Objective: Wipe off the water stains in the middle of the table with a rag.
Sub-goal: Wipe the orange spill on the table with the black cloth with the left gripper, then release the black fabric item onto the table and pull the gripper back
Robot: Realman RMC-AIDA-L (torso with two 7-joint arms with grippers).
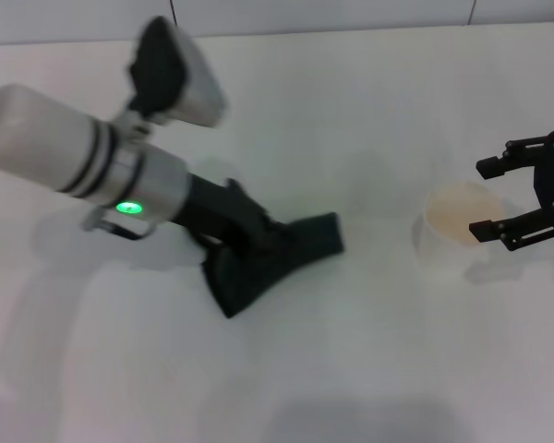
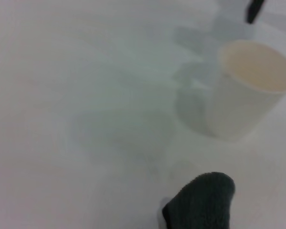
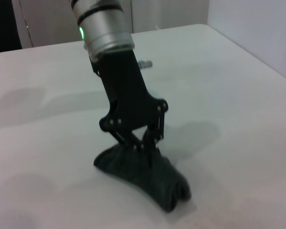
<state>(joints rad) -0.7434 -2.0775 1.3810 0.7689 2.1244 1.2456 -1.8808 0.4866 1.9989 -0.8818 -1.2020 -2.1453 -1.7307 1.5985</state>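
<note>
Two arms show over the white desk (image 1: 369, 120). The left pincer (image 1: 263, 242) is low in the middle of the desk and its fingers are pressed together on the rag (image 1: 275, 263). The rag is a dark wad that lies flat on the desk under the pincer, with one end reaching toward the cup (image 1: 454, 231). In the right wrist view the left pincer (image 3: 142, 149) stands tilted over the rag (image 3: 145, 175), and its fingers (image 3: 152, 136) go into the top of the cloth. In the left wrist view only one end of the rag (image 2: 202, 202) is seen, near the cup (image 2: 245, 90) but apart from it.

The right pincer (image 1: 487, 198) hangs at the right side, spread open, just beside the rim of the cup. One finger is over the far side of the rim and one over the near side. The cup is white paper and stands upright.

I cannot see the stains on the desk; the rag may cover that place.
</note>
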